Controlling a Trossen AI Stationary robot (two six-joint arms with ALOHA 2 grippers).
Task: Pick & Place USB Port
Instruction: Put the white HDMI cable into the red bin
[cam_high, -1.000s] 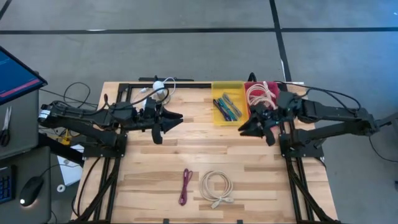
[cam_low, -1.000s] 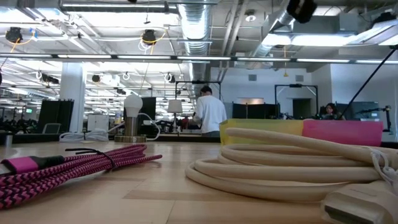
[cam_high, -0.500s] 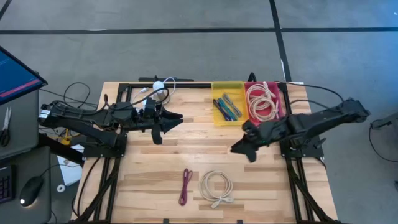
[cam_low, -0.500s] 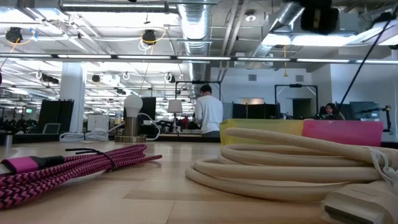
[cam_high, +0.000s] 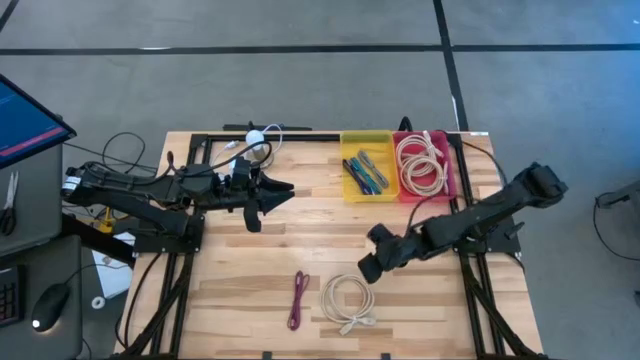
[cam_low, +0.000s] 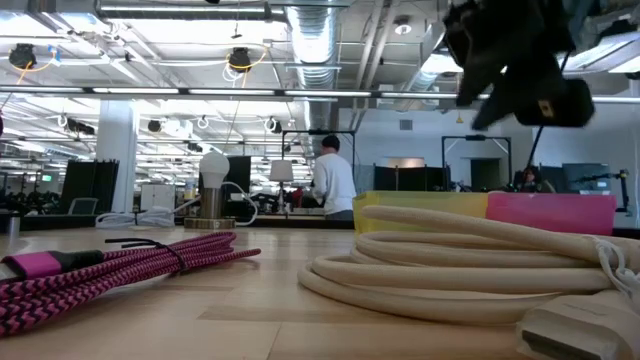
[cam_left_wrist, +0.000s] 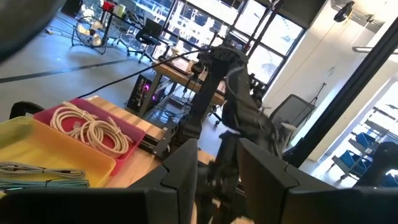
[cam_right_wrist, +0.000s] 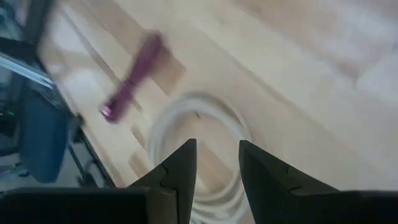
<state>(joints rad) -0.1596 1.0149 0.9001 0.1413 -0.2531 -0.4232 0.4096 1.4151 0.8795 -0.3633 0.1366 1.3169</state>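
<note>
A cream-white coiled USB cable (cam_high: 347, 302) lies flat on the wooden table near its front edge, with a magenta braided cable (cam_high: 298, 300) to its left. Both fill the foreground of the low view, the white coil (cam_low: 450, 262) and the magenta cable (cam_low: 110, 270). My right gripper (cam_high: 364, 270) hangs open, tipped downward, just above and on the far right side of the white coil (cam_right_wrist: 199, 134), touching nothing. My left gripper (cam_high: 286, 190) stands open and level over the table's far left part, with nothing between its fingers (cam_left_wrist: 186, 177).
A yellow bin (cam_high: 366, 140) with dark and teal cables and a pink bin (cam_high: 452, 165) with white coiled cables stand at the far edge. A small lamp with a white bulb (cam_high: 256, 140) sits far left. Bare wood lies between the arms.
My right gripper has swung from beside the bins toward the table's near edge and leftward, sinking toward the white coil. It has rolled about its own axis and tipped from level to pointing down. The cables have not moved.
</note>
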